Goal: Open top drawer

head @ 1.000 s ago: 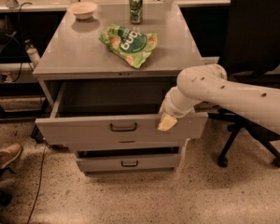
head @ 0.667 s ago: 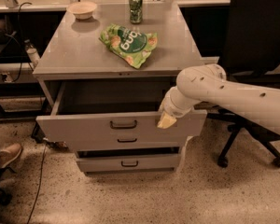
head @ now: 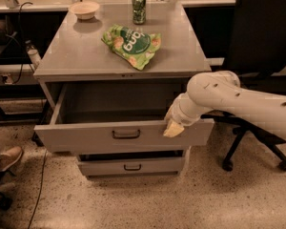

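Speckled floor (head: 133, 202), grey metal bench (head: 81, 56). My hand (head: 173, 129) sits on the wide grey metal top drawer (head: 86, 136), which is pulled out. Can't tell its grip. The drawer's moved out a little since.

- Plain grey metal top drawer (head: 81, 138), dark pull (head: 126, 134).
- Cream-yellow hand (head: 173, 129) at that drawer's front rim, right side; white arm (head: 238, 101).
- Crumpled green snack bag (head: 132, 45), white lettering.
- Speckled tan floor (head: 133, 199).

Big white letters cross the green snack bag (head: 132, 45) on the desk (head: 76, 56), unreadable to me, like the far can (head: 138, 8) label; the claw (head: 173, 129) is at the top drawer (head: 86, 136) front rim, right side.
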Motion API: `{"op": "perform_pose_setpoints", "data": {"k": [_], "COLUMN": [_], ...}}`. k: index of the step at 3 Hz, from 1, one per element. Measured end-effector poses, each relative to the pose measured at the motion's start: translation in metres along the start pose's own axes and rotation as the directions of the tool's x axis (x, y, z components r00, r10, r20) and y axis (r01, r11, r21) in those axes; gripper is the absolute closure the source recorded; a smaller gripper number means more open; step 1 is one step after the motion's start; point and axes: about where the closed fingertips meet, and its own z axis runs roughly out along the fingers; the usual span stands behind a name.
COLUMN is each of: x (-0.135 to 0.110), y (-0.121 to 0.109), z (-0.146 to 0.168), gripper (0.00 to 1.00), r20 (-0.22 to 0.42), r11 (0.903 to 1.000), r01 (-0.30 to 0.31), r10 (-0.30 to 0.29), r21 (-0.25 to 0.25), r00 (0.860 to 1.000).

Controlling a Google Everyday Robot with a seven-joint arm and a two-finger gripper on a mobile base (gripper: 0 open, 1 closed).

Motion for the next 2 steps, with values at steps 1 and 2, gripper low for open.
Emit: {"op": "perform_pose_setpoints", "data": {"k": [1, 2], "x": [0.0047, 0.0042], "y": [0.0324, 0.0322], "z": [-0.0136, -0.0133], "gripper": [1.0, 1.0], "r20": [0.031, 0.031], "r11": [0.9984, 0.9984], "r01": [-0.046, -0.046], "r10": [0.047, 0.047], "r21": [-0.032, -0.032], "r00": [0.998, 0.998]}}
